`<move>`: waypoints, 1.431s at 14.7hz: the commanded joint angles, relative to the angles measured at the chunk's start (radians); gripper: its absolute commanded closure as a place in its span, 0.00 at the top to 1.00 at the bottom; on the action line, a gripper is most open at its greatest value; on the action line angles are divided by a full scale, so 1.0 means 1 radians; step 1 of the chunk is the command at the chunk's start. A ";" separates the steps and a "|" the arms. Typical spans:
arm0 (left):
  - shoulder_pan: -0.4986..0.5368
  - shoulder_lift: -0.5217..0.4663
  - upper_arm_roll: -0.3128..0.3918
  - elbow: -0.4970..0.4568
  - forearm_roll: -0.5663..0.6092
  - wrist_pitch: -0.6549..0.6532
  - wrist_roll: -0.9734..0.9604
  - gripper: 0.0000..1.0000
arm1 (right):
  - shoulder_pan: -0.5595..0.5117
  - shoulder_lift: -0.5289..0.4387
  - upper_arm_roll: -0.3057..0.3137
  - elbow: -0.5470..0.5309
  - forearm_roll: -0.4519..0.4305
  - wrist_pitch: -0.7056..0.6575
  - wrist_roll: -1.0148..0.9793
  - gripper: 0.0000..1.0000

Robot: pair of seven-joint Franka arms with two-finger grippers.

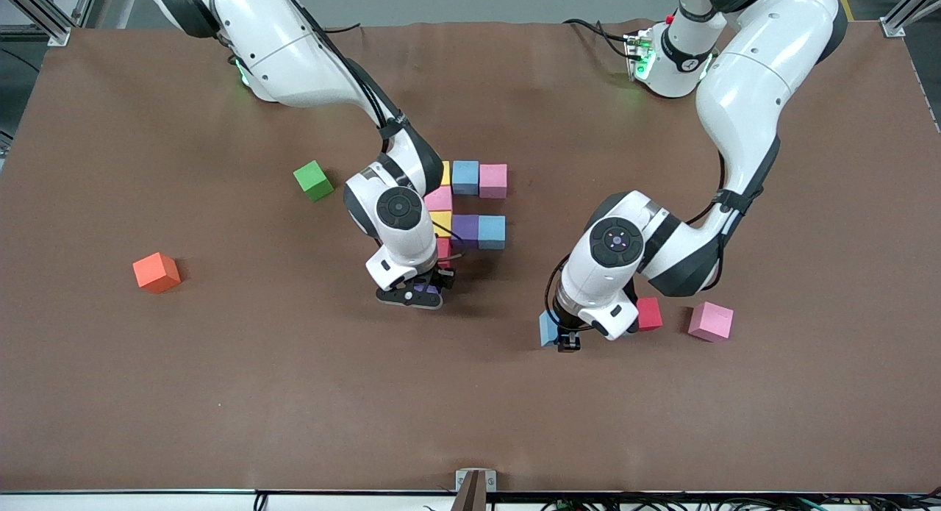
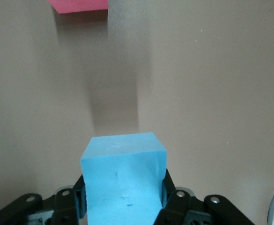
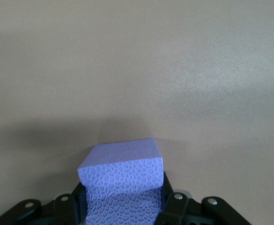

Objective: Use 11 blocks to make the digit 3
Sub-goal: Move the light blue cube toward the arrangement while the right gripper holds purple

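- While right pincer point(image 1: 425, 289) clamps purple cube point(image 3: 122, 180) beside digit 3 point(image 1: 470, 206), lower squarely (flush against red).
- Left pincer point(image 1: 564, 340) grips blue cube point(image 2: 123, 180); moves.

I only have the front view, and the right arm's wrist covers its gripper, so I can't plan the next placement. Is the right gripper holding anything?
Observer: Yes. The right wrist view shows the right gripper shut on a purple cube, with a finger on each side of it.
Operator: And the light blue cube at the left gripper, is it gripped or just beside it?
Observer: Gripped. In the left wrist view the left gripper is shut on the light blue cube, which sits squarely between the fingers.
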 commanded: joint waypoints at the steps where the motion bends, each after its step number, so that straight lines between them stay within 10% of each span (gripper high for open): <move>1: -0.031 0.009 0.009 0.023 0.007 0.019 -0.050 0.32 | 0.011 0.017 -0.005 0.036 -0.024 -0.038 0.024 0.03; 21: -0.029 0.003 0.009 0.021 0.006 0.033 -0.070 0.32 | 0.032 0.046 -0.005 0.058 -0.023 -0.043 0.030 0.03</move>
